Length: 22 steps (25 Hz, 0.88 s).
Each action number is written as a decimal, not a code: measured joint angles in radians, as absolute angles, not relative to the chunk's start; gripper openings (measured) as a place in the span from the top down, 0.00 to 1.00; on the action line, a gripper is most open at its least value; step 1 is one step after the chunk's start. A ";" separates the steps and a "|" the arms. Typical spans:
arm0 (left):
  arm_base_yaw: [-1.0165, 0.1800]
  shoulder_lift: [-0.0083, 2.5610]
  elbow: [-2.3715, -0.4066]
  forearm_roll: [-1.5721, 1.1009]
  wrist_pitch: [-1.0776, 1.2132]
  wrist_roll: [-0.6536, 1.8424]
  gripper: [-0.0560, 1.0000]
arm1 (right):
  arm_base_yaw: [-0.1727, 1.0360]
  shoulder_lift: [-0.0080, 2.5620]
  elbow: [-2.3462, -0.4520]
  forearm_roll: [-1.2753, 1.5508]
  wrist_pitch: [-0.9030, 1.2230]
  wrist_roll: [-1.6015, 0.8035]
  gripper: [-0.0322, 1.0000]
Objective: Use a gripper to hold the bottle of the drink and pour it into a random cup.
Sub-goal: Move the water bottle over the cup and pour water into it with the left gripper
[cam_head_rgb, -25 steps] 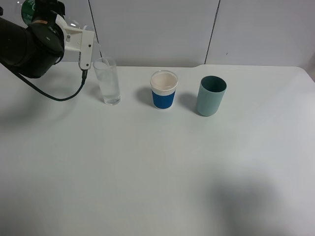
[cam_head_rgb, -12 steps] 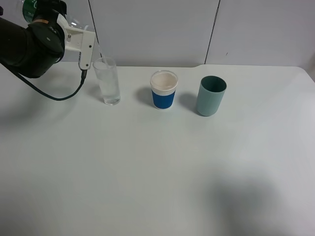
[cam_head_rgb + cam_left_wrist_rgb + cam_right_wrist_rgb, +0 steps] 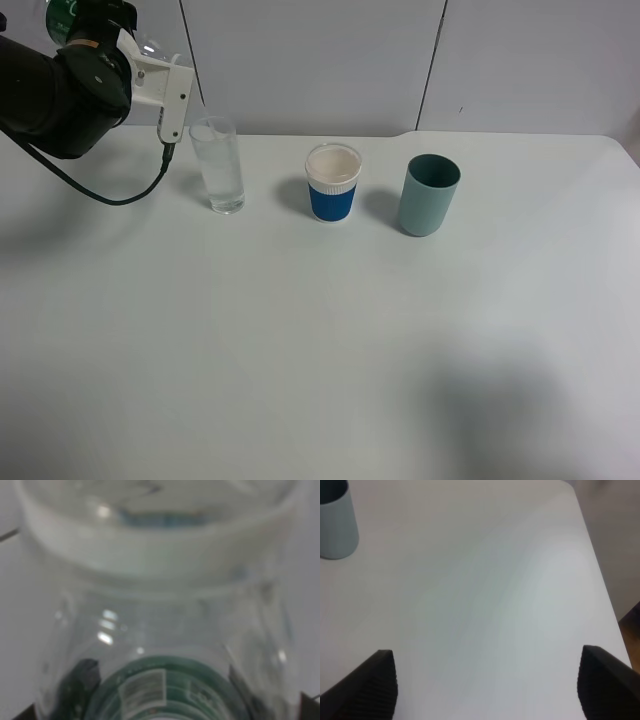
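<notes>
Left claw (image 3: pixel 95 22) hung high over the far left of the table (image 3: pixel 300 350) in my overhead view, pressed tight onto the bottle (image 3: pixel 62 14). Only the green label showed behind the black fingers, with a bit of clear plastic just above the claw's white bracket (image 3: pixel 168 95). I saw the glass (image 3: pixel 218 165) standing upright just beside and below that bracket, apart from it. The blue-and-white cup (image 3: pixel 333 183) stood farther from the claw, and the teal cup (image 3: pixel 430 195) farther again, all three in a row. A black cable (image 3: pixel 100 195) looped down from the claw. The right claw was not in that view.

On the left wrist feed the bottle filled nearly everything, blurred: its clear shoulder and neck ring pointed away from the claw, its green label sat farther from the camera. Two dark fingers (image 3: pixel 82 677) pressed against its sides.

On the right wrist feed I saw the right claw (image 3: pixel 492 690) spread wide, its two black fingertips (image 3: pixel 375 685) well apart over bare table and gripping nothing. The teal cup stood ahead of it, well apart.
</notes>
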<state>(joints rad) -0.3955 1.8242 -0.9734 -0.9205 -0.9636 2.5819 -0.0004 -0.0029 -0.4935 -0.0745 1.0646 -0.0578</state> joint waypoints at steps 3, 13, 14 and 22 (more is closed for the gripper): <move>-0.395 1.824 -0.973 -0.916 -0.965 2.589 0.43 | 0.000 -0.003 -0.494 -0.075 1.065 -0.058 0.25; -0.395 1.824 -0.973 -0.893 -0.971 2.617 0.43 | 0.000 -0.003 -0.494 -0.075 1.065 -0.058 0.25; -0.395 1.824 -0.973 -0.888 -0.971 2.618 0.43 | 0.000 -0.003 -0.494 -0.075 1.065 -0.058 0.25; -0.400 1.824 -0.973 -0.854 -0.972 2.619 0.43 | 0.000 -0.003 -0.494 -0.075 1.065 -0.058 0.25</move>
<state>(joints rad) -0.3998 1.8242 -0.9734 -0.8537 -0.9720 2.6190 -0.0004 -0.0029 -0.4935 -0.0745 1.0646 -0.0578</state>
